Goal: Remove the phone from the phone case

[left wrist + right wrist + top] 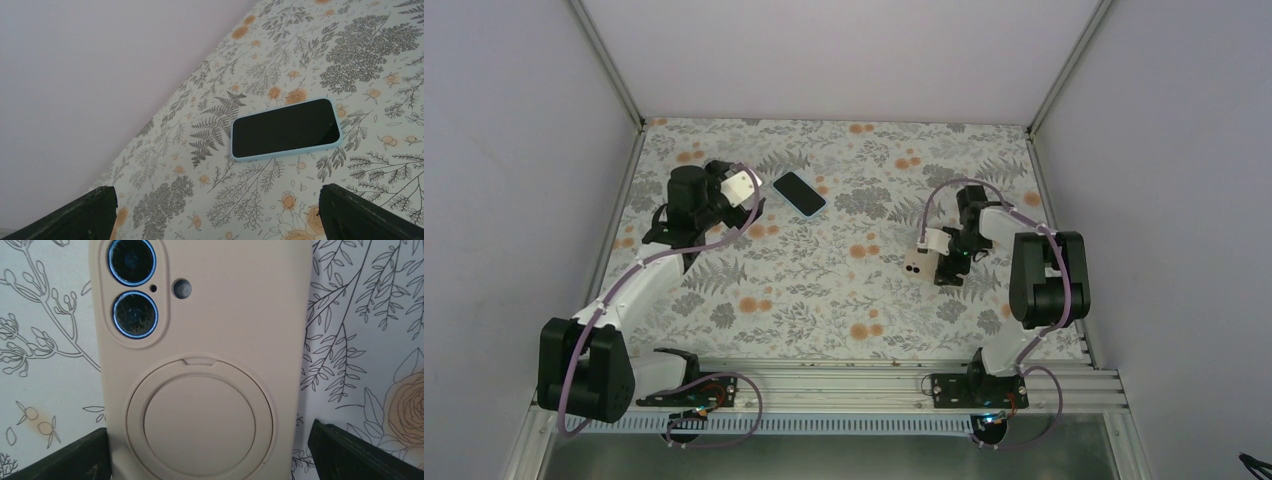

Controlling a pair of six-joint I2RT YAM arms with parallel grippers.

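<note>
- Top external view.
  - The floral tabletop [824,300] carries two cased handsets, set well apart.
  - The blue-cased phone [799,193] is laid screen up left of centre, near the head of the left arm [639,280].
  - The beige-cased phone [915,262] is seen at the tip of the right arm [1044,275]. Its lens end protrudes and the rest is hidden.
  - Risk: with each arm at a different handset, neither phone may be braced by a second claw while its case is peeled.
- Left wrist view.
  - The left claw [216,200] is released. Its fingers [90,215] are spread wide with nothing between them.
  - The blue-cased phone lies flat ahead, apart from both fingers.
  - Risk: a thin, flat handset may be shoved along the tabletop rather than lifted if its edge is met low.
- Right wrist view.
  - The right claw [210,440] is set astride the beige-cased phone, whose back faces the camera with the lenses and ring stand showing.
  - One finger appears to touch the case, and a sliver of tabletop is seen beside the other. The claw is not clenched.
  - The phone rests on the tabletop and is not lifted.
  - Risk: pressure on the case walls alone may clamp the case tighter onto the handset.
  - Risk: a loose hold may let the phone twist or slip once a corner is pried.
</note>
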